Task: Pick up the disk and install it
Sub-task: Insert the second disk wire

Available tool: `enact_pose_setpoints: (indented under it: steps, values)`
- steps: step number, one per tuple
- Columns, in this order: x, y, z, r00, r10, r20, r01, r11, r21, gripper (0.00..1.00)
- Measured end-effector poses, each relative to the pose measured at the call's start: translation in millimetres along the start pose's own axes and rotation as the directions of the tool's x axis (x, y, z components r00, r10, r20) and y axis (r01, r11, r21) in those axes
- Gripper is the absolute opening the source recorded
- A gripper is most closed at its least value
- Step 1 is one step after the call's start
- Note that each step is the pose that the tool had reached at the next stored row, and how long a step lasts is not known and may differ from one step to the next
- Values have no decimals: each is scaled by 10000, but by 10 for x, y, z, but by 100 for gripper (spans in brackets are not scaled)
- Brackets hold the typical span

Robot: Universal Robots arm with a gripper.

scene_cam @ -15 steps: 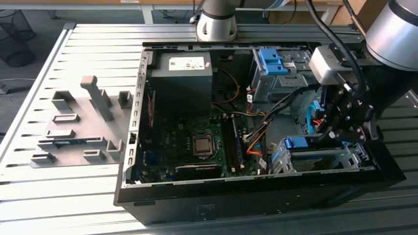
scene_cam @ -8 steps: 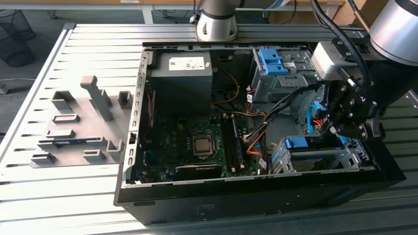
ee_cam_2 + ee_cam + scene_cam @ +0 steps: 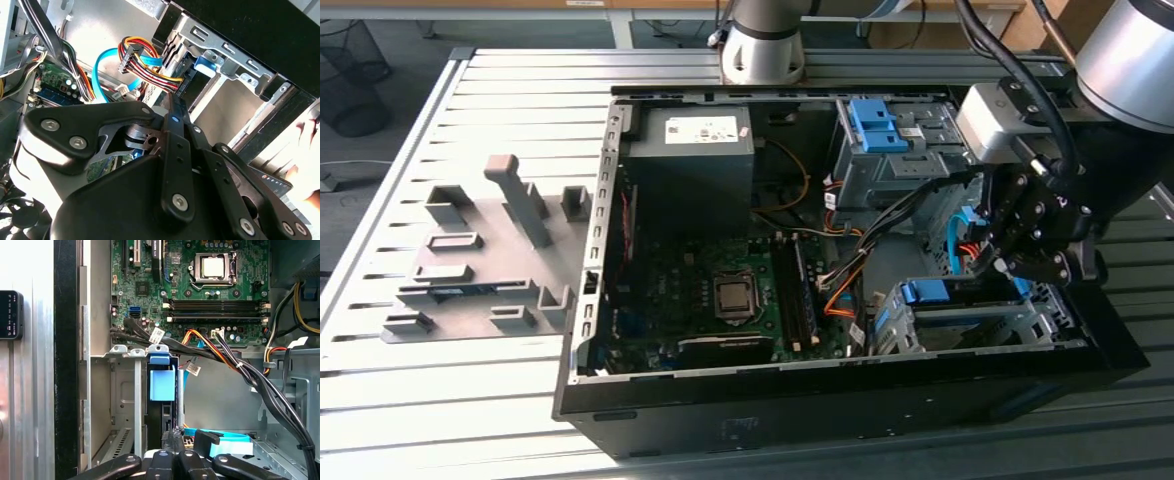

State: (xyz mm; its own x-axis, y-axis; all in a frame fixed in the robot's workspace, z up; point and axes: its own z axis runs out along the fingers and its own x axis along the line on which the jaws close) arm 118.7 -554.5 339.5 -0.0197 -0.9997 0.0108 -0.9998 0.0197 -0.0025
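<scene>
- Hovering over the drive cage [image 3: 974, 320] at the front corner of the open computer case [image 3: 854, 400], on the exterior view's right: claw [image 3: 1034, 262] pointed down into the bay.
- Gripping state: cannot tell whether the fingers press the disk or stand apart from it; in both wrist views the black linkages hide the tips.
- Sitting on edge in the cage slot: disk [image 3: 161, 390], directly below the claw, blue frame tab uppermost, dark body running down into the metal rails.
- Standing on edge probably because the slot takes the drive that way, rails guiding it in.
- Crowding close beside the bay: cable bundle [image 3: 240, 365] and blue ribbon cable [image 3: 100, 75].
- Lying well apart on the desk [image 3: 480, 400]: grey fixture tray [image 3: 480, 270].
</scene>
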Motion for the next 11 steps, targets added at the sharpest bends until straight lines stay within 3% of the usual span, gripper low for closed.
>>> enact_pose_setpoints:
  steps: [11]
  values:
    - [3, 8, -12, 10000, -2, -6, 2, 10000, 0, 11]
